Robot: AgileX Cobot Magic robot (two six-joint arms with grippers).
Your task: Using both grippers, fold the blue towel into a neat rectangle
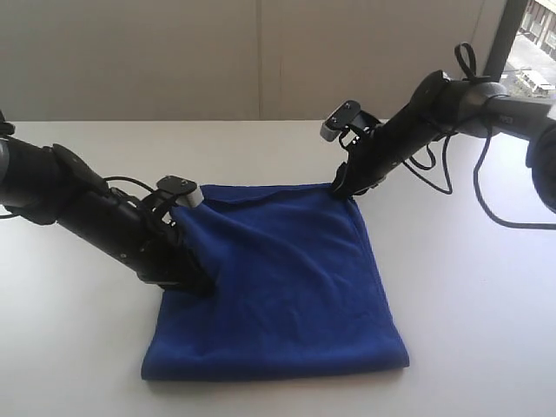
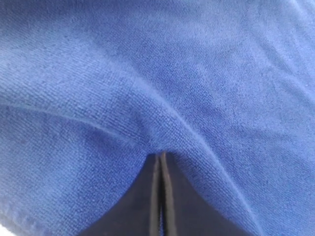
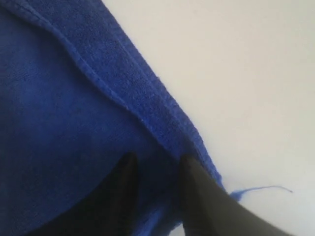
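Fingers of the left gripper are pressed flat together, with a ridge of the blue towel pinched at their tips; creases fan out from that pinch, so the cloth is under tension there. Fingers of the right gripper stand apart astride the far right corner, with doubled cloth filling the gap. Whether they bear down on it cannot be told. Two stitched hems run beside each other at that corner, and a loose thread trails onto the white table.

Outward, the towel lies on the table between the arms, near edge flat, cloth inside the left side raised slightly at the left grip. Judgement: a hold at each end of one edge would let that edge travel level, but the left hold is partway down the left side. The right hold needs confirming before any lift, or the corner may slip and skew the fold
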